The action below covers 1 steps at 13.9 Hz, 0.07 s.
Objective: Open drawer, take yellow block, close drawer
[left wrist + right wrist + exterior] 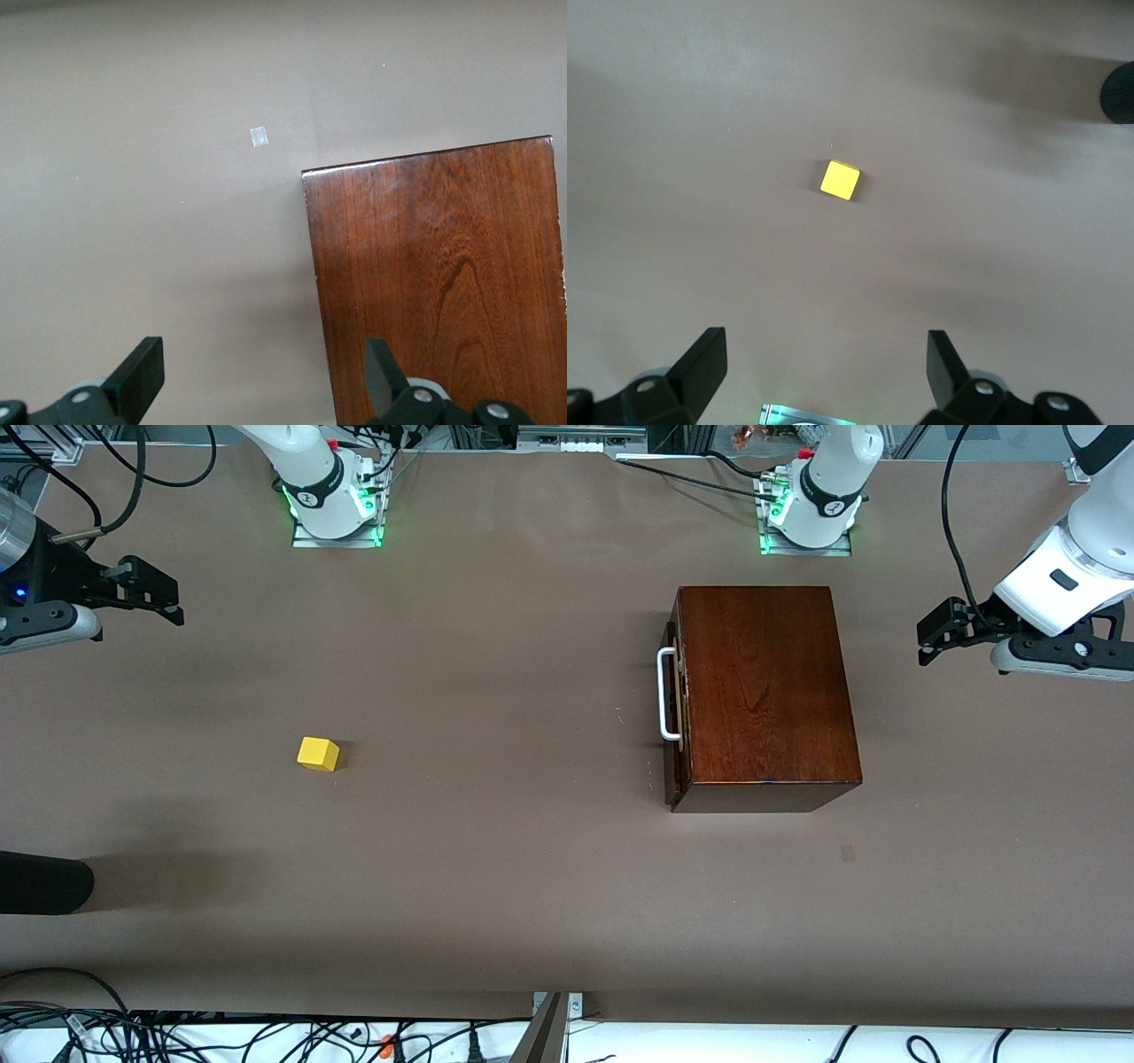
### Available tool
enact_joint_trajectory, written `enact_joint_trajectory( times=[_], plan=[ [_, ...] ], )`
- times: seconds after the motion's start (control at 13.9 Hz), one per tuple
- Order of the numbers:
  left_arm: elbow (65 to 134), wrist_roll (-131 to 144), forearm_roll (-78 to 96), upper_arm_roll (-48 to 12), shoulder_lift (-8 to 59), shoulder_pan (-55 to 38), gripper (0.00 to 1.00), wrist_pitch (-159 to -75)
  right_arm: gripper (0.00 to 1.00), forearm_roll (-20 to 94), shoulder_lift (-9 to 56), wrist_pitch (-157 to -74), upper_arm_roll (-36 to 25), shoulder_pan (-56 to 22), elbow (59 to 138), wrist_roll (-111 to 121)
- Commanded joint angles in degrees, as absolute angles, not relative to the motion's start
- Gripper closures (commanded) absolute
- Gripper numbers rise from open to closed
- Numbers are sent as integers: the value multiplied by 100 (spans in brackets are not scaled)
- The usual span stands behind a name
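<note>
The dark reddish-brown wooden box stands toward the left arm's end of the table. Its drawer looks shut, and its white loop handle faces the right arm's end. The yellow block lies on the bare table toward the right arm's end; it also shows in the right wrist view. My left gripper hangs open and empty beside the box, whose top fills part of the left wrist view, with the open fingers over its edge. My right gripper hangs open and empty at the right arm's end.
A black rounded object juts in at the right arm's end, nearer the front camera than the block; it also shows in the right wrist view. A small pale patch lies on the table near the box. Cables run along the table's front edge.
</note>
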State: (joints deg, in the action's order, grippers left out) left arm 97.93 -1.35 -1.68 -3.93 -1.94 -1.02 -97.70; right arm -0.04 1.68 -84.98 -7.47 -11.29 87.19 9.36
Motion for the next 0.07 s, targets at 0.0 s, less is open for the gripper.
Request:
enact_joint_trajectory(
  times=[0.0],
  plan=[
    [9888,-97,-44,-299,-334,-193,0,-9712,0,97,220,-8367,-738,-1107,8552,1011]
  ],
)
